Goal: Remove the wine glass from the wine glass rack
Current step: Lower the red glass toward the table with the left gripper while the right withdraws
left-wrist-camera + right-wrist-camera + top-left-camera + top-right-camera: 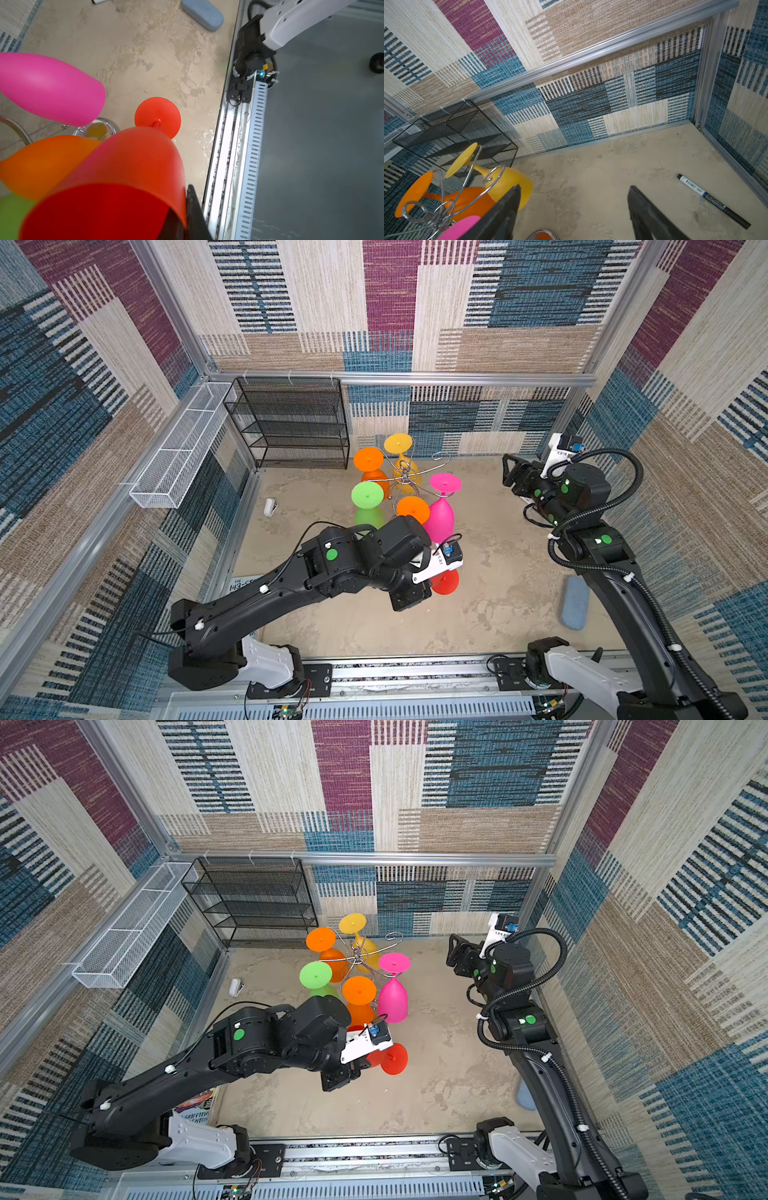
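The left fingers (194, 212) pinch the rim of the red wine glass (133, 166). One black finger lies flat against the outside of the bowl wall, and the other shows as a dark shape through the translucent red from inside. The glass stretches away from these fingers, bowl nearest, stem and round foot at the far end, and it is clear of the wine glass rack (405, 477). In both top views the rack stands just beyond the left fingers, on the side away from the arm bases. A pink glass (440, 519), orange glasses (368, 460), a green glass (367, 494) and a yellow glass (398, 443) hang upside down from its curled wires. The pink bowl and one orange bowl hang just beside the held glass; whether they touch it cannot be told. The left arm (257, 605) reaches diagonally from its base at the near left toward the middle of the counter (498, 614). Its wrist is bent over so that the white camera mount (438, 564) sits on top and hides the fingers from above. The right fingers (500, 216) are spread wide with only bare counter between them, gripping nothing. The yellow glass and the rack's wire loops lie just off one finger, and a black marker (712, 200) lies well off the other. The right arm (615, 585) rises from its base at the near right and bends at the elbow along the right wall, its fingers aimed toward the rack.
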Motion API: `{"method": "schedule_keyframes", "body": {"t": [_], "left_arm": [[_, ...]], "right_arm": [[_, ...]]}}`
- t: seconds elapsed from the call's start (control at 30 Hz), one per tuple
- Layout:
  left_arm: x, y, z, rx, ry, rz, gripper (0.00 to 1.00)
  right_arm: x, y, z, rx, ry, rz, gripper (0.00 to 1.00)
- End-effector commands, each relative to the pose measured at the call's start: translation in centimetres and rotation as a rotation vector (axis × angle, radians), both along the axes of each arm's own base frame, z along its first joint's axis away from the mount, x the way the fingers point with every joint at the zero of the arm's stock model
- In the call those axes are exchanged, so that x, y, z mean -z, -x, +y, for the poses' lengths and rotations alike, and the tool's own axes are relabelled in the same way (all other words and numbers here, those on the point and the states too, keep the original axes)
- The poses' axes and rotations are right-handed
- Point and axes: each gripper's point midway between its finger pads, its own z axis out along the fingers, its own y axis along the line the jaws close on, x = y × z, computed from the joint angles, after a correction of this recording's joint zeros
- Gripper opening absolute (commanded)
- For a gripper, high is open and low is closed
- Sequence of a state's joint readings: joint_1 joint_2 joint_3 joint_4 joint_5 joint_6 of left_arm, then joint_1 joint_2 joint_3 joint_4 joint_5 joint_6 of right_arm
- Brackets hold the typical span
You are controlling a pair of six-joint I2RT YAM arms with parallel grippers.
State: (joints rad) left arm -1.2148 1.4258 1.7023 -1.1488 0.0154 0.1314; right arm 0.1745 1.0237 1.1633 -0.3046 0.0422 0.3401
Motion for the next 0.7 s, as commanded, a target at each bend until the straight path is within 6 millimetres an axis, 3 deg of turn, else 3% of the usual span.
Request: {"method": "schedule_keyframes", "body": {"t": [0.0, 0.27, 0.67], "left_arm": [[2.7, -0.1, 1.2, 0.006, -0.167, -0.026, 0.00], [8.1, 0.8, 0.7, 0.029, -0.347, 0.059, 0.00], [12.5, 1.1, -0.5, 0.055, -0.453, 0.133, 0.00]], "right_arm": [[0.6, -0.4, 0.3, -0.027, -0.012, 0.002, 0.82], [2.8, -1.5, 1.1, -0.073, -0.019, 0.055, 0.82], [4.2, -2.1, 2.0, -0.115, -0.031, 0.084, 0.81]]}}
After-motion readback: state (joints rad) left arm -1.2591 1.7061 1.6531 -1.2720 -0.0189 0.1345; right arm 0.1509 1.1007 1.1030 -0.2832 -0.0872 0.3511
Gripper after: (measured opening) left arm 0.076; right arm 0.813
